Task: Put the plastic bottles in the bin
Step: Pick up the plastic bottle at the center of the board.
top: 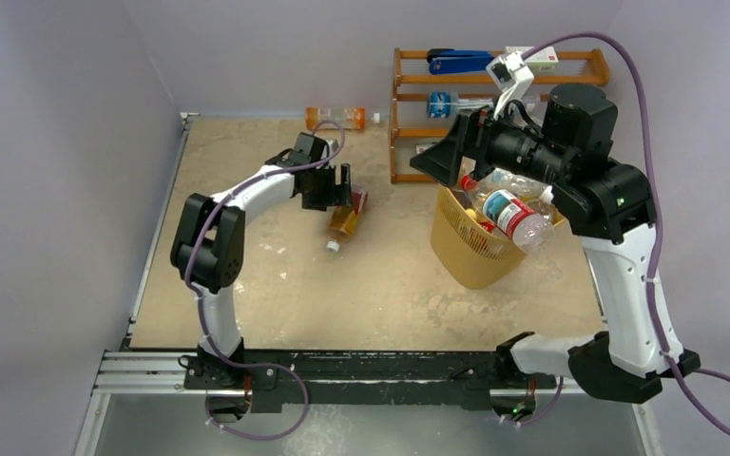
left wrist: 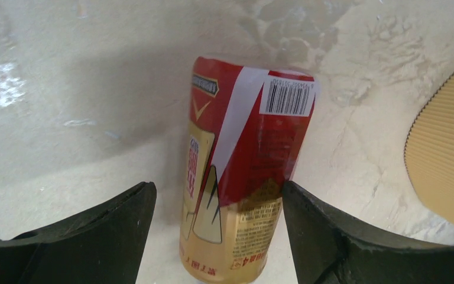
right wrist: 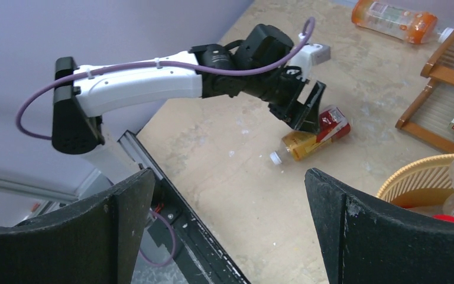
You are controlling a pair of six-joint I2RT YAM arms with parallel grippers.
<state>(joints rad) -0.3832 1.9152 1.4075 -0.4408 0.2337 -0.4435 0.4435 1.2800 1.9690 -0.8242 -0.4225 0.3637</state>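
Observation:
An amber bottle with a red label [top: 345, 220] lies on the table with its white cap toward me; it also shows in the left wrist view [left wrist: 242, 171] and the right wrist view [right wrist: 313, 137]. My left gripper [top: 340, 198] is open and straddles it: the right finger is at the label's edge, the left finger stands apart. The yellow-orange bin [top: 475, 249] holds several bottles, a clear one with a red and blue label [top: 513, 217] on top. My right gripper [top: 449, 152] is open and empty, raised by the bin's far left rim. An orange bottle [top: 335, 118] lies at the back.
A brown wooden shelf rack [top: 409, 95] stands behind the bin, with a blue stapler [top: 461, 63] on top, a small white box [top: 542, 59] and a bottle [top: 442, 103] on its shelves. The bin shows in both wrist views [left wrist: 449, 171] [right wrist: 417, 177].

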